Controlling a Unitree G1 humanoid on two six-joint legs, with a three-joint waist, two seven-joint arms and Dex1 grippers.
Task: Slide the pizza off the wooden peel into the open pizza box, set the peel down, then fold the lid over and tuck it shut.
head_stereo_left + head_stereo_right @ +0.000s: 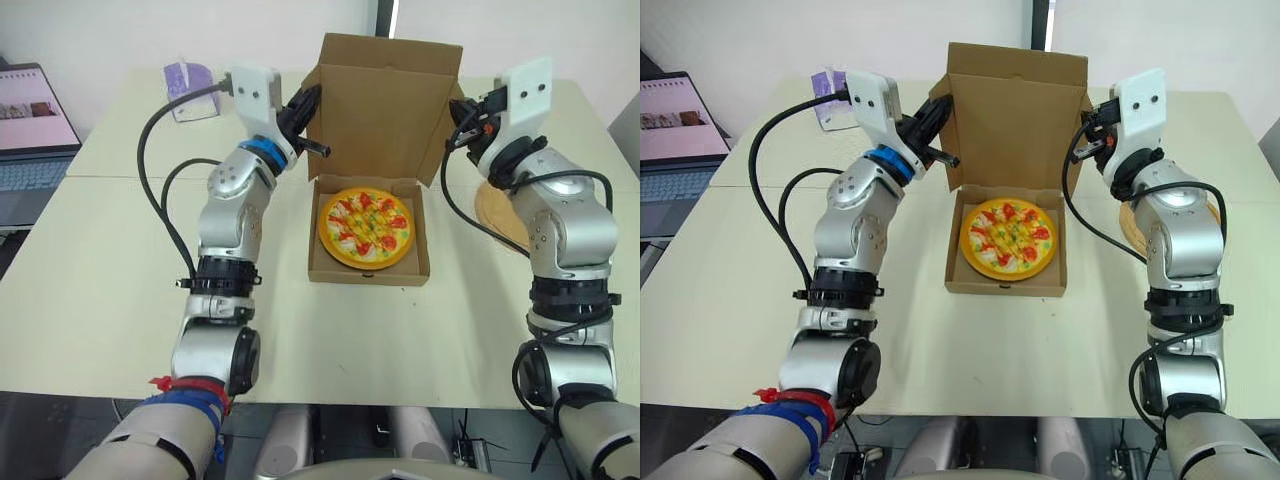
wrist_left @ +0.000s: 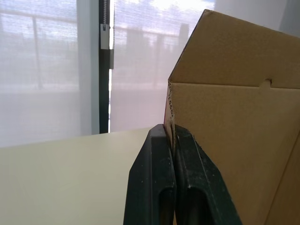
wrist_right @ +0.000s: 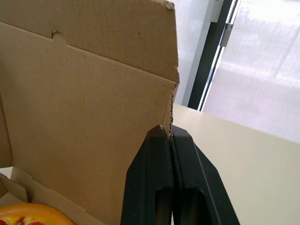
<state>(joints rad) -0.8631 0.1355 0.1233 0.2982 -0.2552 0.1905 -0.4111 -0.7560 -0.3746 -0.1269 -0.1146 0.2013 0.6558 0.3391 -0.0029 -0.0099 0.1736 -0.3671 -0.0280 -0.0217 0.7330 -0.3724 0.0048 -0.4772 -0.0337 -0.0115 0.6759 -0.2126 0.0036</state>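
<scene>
You had the pizza (image 1: 365, 228) lying in the box (image 1: 368, 270) at mid-desk, the peel (image 1: 493, 207) set aside. The left gripper (image 2: 169, 130) and right gripper (image 3: 169, 131) each had fingers closed on a side edge of the upright lid (image 1: 385, 110). The fold called for lowering both evenly, so it did not twist.

The plain brown corrugated cardboard pizza box (image 1: 385, 95) is unprinted kraft tan inside and out, with wavy fluting showing along its cut edges. The round toy pizza (image 1: 366, 228) has an orange-yellow rim and a scatter of red, green and white toppings. The matte table (image 1: 100, 300) is pale cream. At 3 o'clock from the box, the round wooden peel (image 1: 497, 215) is light honey-tan. At 10 o'clock sits a lilac tissue box (image 1: 189, 88). The left gripper (image 2: 169, 127) and right gripper (image 3: 170, 129) are matte black.
</scene>
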